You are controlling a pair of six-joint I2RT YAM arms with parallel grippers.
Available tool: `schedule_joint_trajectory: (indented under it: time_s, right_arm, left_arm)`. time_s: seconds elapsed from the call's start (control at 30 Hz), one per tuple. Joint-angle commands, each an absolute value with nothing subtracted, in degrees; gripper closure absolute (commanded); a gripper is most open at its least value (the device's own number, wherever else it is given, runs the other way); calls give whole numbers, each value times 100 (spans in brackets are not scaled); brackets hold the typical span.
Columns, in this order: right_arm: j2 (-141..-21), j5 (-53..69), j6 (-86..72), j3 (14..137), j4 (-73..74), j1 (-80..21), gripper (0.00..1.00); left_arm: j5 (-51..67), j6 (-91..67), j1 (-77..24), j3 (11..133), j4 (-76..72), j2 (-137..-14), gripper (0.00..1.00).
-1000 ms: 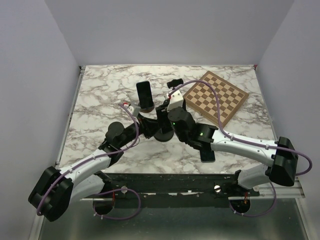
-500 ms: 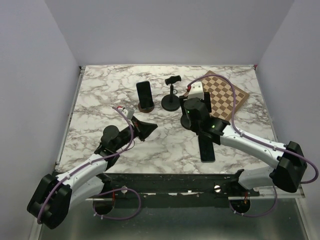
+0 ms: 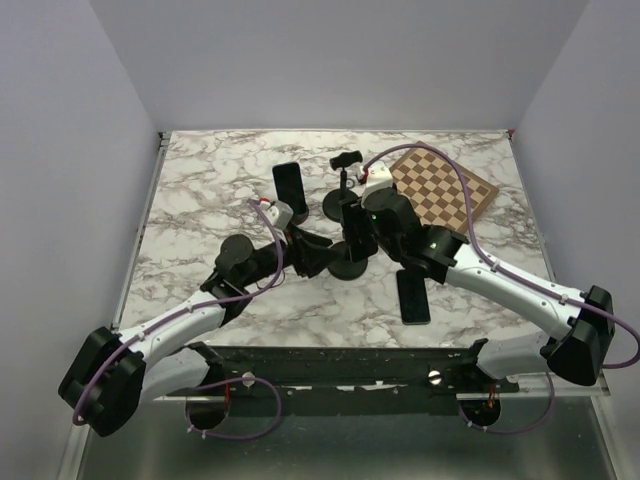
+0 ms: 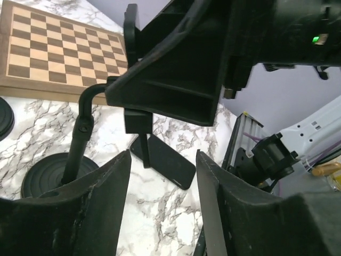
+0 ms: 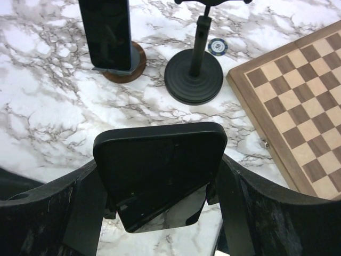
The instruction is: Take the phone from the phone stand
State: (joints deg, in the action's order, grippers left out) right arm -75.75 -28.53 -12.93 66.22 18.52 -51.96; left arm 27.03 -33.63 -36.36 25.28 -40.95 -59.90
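Top external view: both arms were at the centre of the marble table (image 3: 200,200), over the phone stand (image 3: 348,266). Its round base rested on the marble. The phone (image 5: 160,154) sat in the clamp (image 4: 137,121) on top of the stem (image 4: 80,133), not yet out.

R wrist view: the right gripper (image 5: 161,176) had its fingers pressed onto the phone's two side edges, w/ nothing else between them.

L wrist view: the left gripper (image 4: 162,160) had its fingers spread wide and held nothing. The stem stood just outside its gap, at approx. 9 o'clock.

My judgement for this step: the clamp holds the phone, so a pull by the R arm alone would prob. lift the whole stand w/ it. The L fingers should first shift toward 9 o'clock and pinch the stem, or press the base down. Then R pulls slowly, straight out of the clamp, no twist.

Care for the neighbours, seen from the phone stand:
- an empty stand (image 3: 341,205) at 12 o'clock
- a second phone (image 3: 288,186) on a wood base at 11
- the chessboard (image 3: 432,195) at 1–2
- a spare phone (image 3: 412,296) flat at 4–5

Better to lift clear upward before any move sideways.
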Motion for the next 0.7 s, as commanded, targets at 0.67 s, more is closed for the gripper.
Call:
schedule_joint_trajectory:
  time_s: [0.67]
  right_arm:
    - [-7804,-2200,-1833,6994,2032,-5212,99]
  left_arm:
    - [1761,-3188,-3895,3314,-4565,-7300,50]
